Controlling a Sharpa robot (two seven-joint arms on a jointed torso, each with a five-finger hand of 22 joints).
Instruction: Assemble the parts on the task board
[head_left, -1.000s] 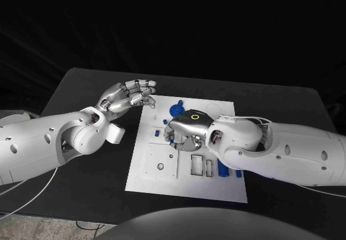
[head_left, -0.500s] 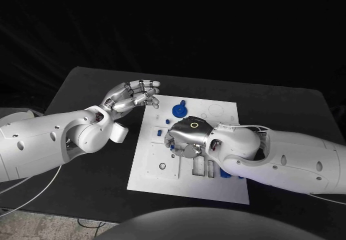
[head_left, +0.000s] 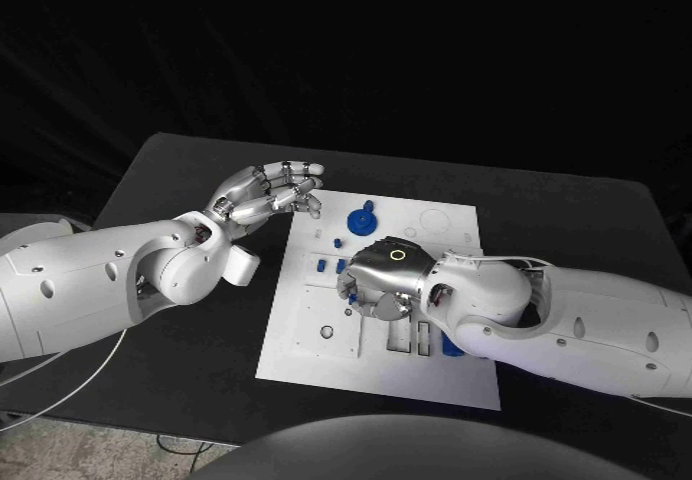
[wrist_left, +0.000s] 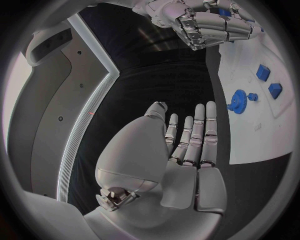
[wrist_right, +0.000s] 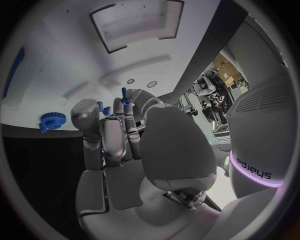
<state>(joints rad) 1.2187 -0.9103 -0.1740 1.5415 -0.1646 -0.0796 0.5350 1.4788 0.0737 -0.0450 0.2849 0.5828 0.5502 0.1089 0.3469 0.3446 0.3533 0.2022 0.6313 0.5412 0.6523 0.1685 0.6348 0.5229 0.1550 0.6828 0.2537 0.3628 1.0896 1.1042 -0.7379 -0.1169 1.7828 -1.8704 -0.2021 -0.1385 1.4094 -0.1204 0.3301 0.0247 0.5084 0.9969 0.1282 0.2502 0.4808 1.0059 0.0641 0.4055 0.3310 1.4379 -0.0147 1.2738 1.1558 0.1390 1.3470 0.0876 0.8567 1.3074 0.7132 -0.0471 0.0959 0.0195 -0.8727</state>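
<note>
The white task board (head_left: 310, 345) lies in the middle of the black table. A blue gear (head_left: 359, 214) (wrist_left: 237, 100) (wrist_right: 52, 121) sits near its far edge, with small blue parts (head_left: 315, 265) (wrist_left: 262, 73) close by. My right hand (head_left: 384, 276) (wrist_right: 125, 145) hovers low over the board's middle, fingers bent down towards it. Small blue pieces (wrist_right: 124, 93) show right at its fingertips; whether they are pinched or merely stand behind the fingers is unclear. My left hand (head_left: 271, 192) (wrist_left: 187, 150) is raised beside the board's far left corner, fingers apart and holding nothing.
A rectangular recess (head_left: 394, 330) (wrist_right: 134, 22) lies in the board near my right hand. Another blue part (head_left: 450, 346) lies by the right forearm. Bare black table (head_left: 188, 380) surrounds the board.
My right hand has moved a little towards the near side of the board. The left hand has stayed raised in about the same place. The head view has shifted slightly.
</note>
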